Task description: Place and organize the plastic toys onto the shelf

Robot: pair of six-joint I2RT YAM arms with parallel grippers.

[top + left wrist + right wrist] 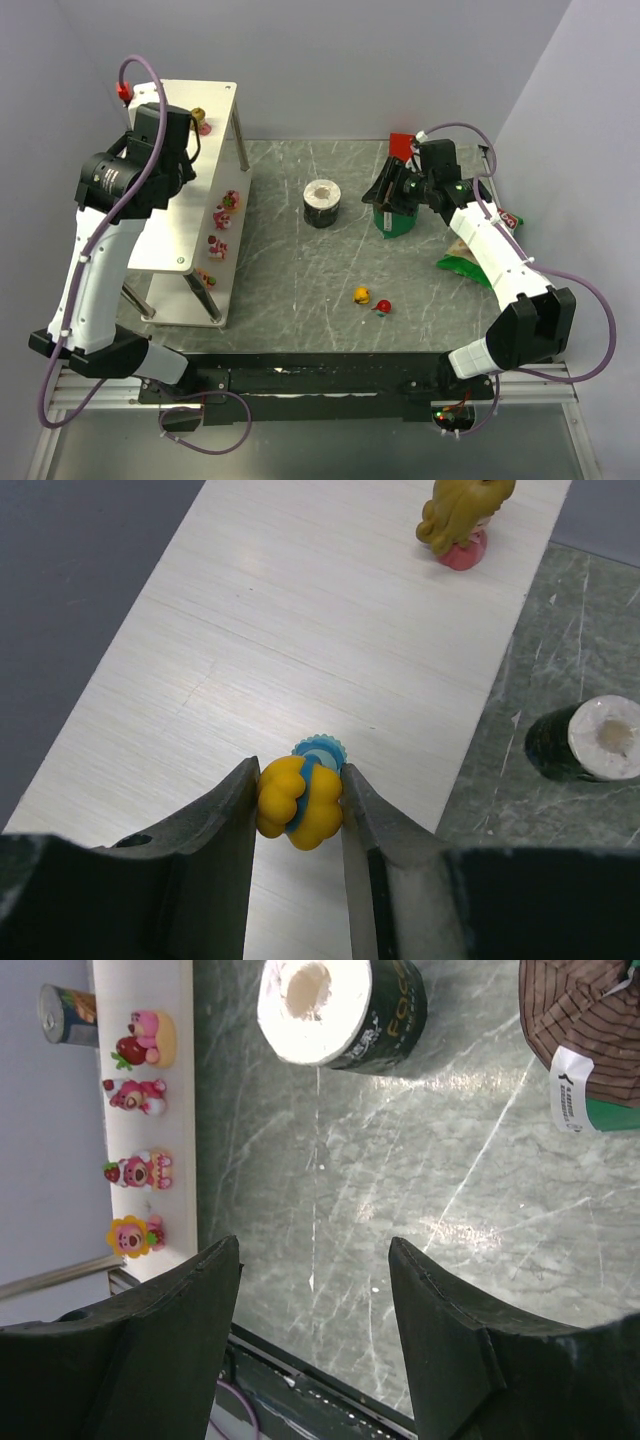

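Golden-haired figurine — head cut off (top edge).

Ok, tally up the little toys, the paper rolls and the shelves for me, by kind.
Toys: 8, one of them in the left end effector
Paper roll: 1
Shelf: 1
Total: 10

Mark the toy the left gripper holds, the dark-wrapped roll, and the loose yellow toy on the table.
held toy [299, 802]: left wrist view, on its yellow body.
dark-wrapped roll [322, 192]: top external view, on its white end face.
loose yellow toy [362, 295]: top external view, on its body.
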